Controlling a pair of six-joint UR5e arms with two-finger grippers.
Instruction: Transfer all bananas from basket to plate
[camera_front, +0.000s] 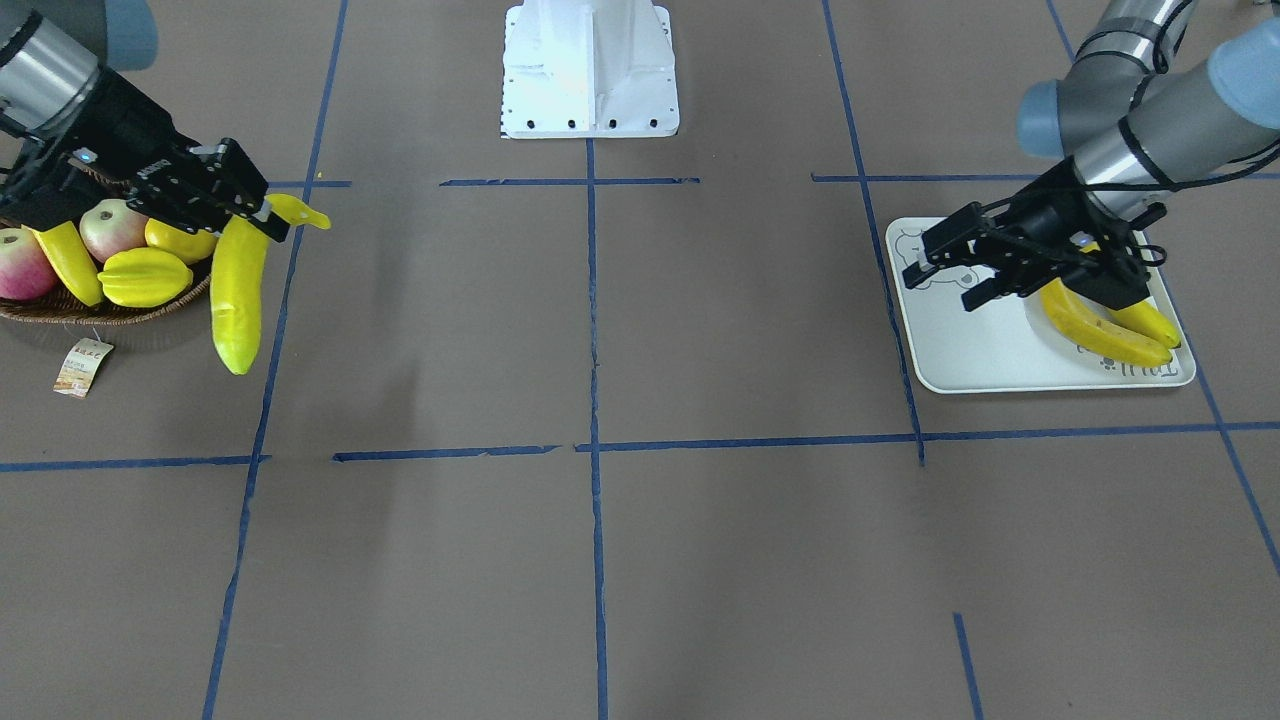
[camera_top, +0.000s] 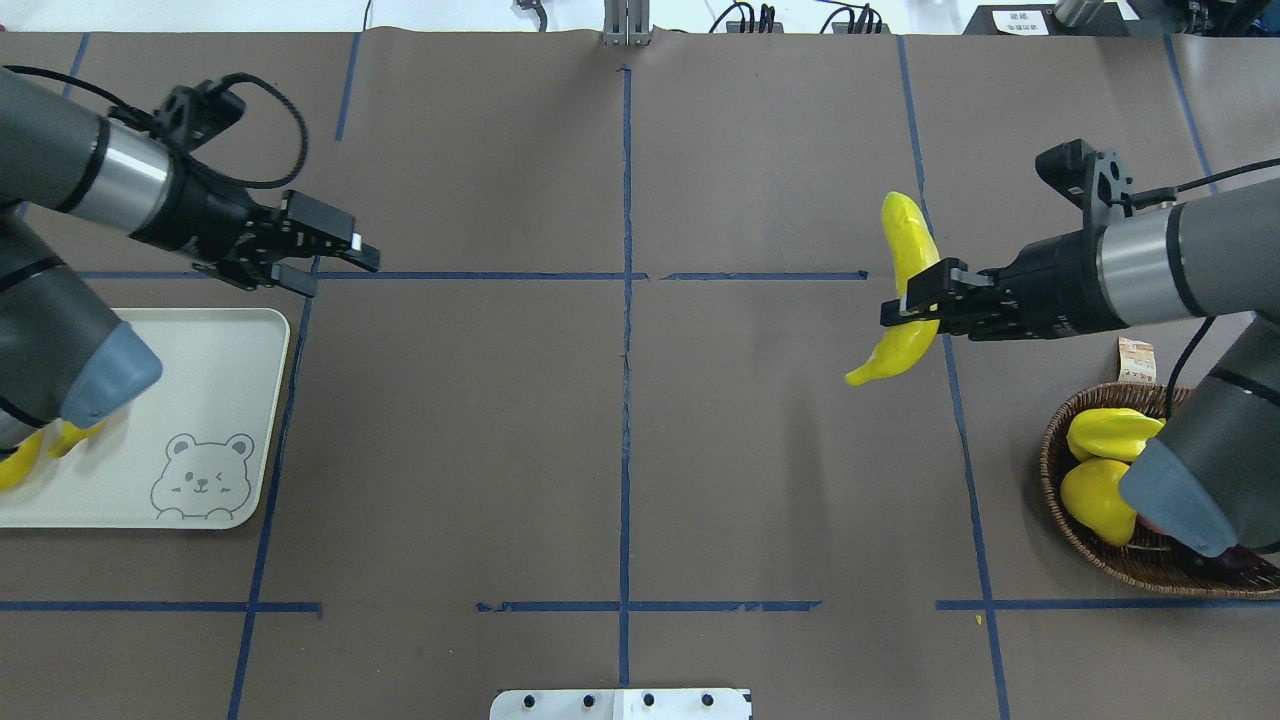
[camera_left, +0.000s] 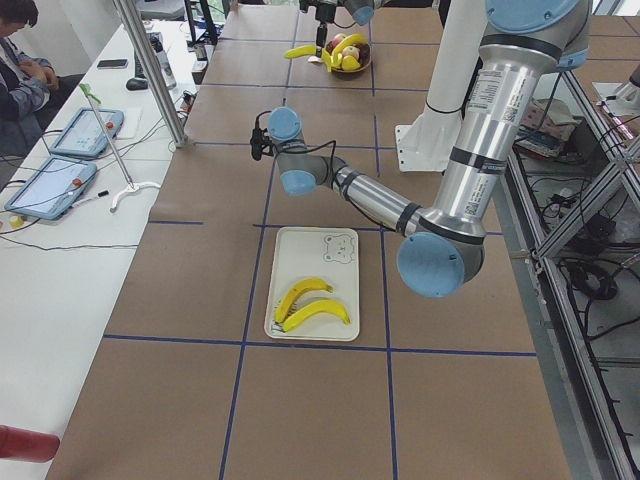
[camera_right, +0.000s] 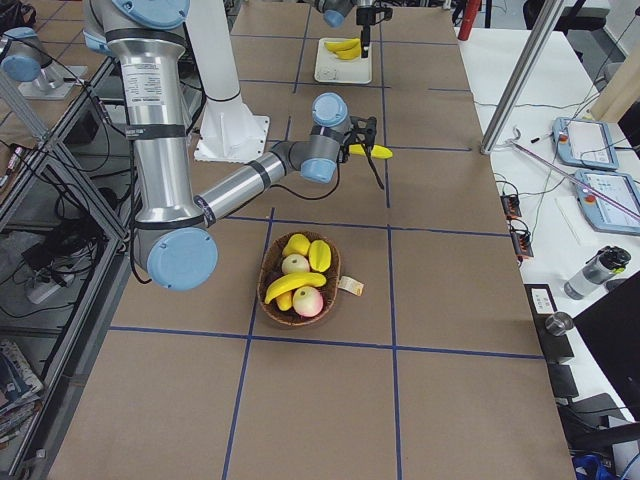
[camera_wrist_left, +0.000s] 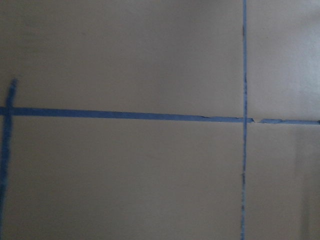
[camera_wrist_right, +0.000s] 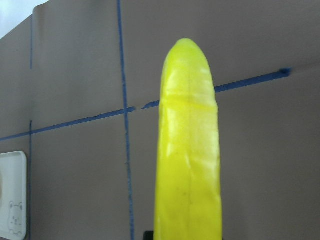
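The plate (camera_top: 205, 345) lies at one end of the table (camera_top: 620, 450), and two bananas (camera_left: 312, 303) rest on it side by side. They touch each other at the end of the plate away from its bear face drawing. The left tool (camera_top: 340, 272) hangs in the air close by the plate's bear-face end, its jaws spread apart with nothing between them.

Well apart from the plate, toward the table's other end, the right tool (camera_top: 900, 310) is clamped on a third banana (camera_top: 905, 240). It grips that banana near the stem end and holds it clear of the table, so the long body sticks out to one side of the fingers.

Farther from the plate again sits the basket (camera_top: 1060, 430), a paper tag (camera_front: 83, 367) lying on the table just beside it. One more banana (camera_right: 295, 288) lies in the basket among a ridged yellow starfruit (camera_front: 145, 277), a lemon (camera_front: 180, 240) and two reddish apples (camera_front: 112, 228).

Blue tape lines (camera_top: 625, 300) cross the brown table between the plate and the basket.
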